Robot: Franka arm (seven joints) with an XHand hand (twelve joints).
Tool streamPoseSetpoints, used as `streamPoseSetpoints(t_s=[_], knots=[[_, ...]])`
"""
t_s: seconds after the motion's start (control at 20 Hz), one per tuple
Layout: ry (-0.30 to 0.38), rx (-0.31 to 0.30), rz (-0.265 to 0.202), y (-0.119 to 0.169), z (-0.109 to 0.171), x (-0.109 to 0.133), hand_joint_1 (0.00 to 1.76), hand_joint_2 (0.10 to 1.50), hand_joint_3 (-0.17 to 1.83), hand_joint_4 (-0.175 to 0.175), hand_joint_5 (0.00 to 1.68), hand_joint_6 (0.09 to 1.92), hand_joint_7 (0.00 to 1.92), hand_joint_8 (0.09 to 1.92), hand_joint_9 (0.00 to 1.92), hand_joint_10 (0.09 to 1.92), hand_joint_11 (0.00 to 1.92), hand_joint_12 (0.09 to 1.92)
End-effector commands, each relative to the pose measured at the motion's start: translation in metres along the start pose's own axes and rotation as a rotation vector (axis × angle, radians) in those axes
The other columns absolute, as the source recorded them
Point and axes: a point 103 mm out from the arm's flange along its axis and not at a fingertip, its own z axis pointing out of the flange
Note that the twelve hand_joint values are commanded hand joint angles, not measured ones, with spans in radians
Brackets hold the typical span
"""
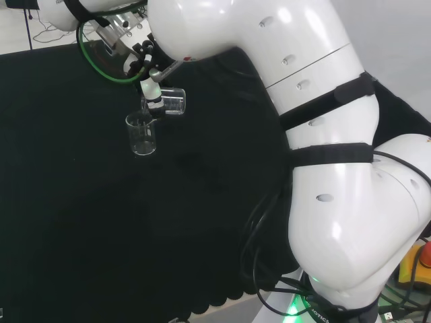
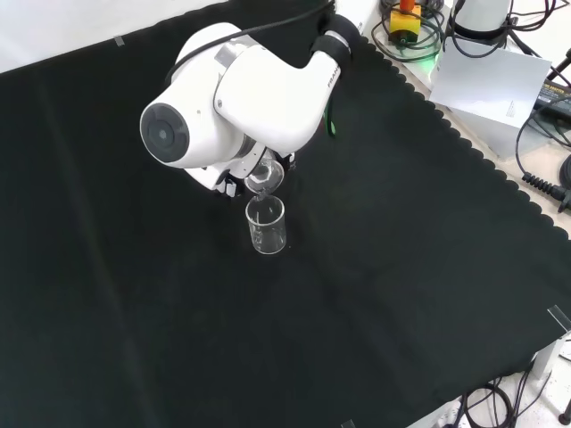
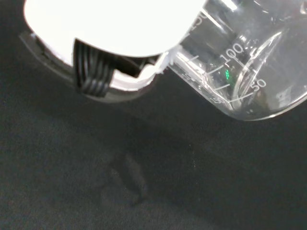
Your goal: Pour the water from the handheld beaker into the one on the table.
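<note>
Beaker tips over the glass on the cloth

Table beaker (image 1: 141, 136) stands just below the fingers (image 1: 153, 99). Those fingers curl round the handheld beaker (image 1: 174, 101), lying on its side, lip above the other. Pouring looks underway. Next: hold steady until empty.

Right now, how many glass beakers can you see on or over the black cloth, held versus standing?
Held beaker, tipped in the robot hand: 1
Standing beaker on the cloth: 1
Total: 2
</note>
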Motion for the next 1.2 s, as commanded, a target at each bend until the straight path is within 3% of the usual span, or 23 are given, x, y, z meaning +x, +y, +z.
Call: streamPoseSetpoints(t_s=[0.05,1.2], knots=[[-0.013,0.010,0.006,0.0001,-0.0011,0.0034,1.43,0.52,1.08,-0.175,1.00,1.23,1.08,1.26,1.22,1.14,0.92,1.11],[-0.047,0.068,0.066,0.0047,-0.0079,0.0047,1.43,0.52,1.08,-0.175,0.99,1.23,1.08,1.27,1.22,1.15,0.92,1.11]])
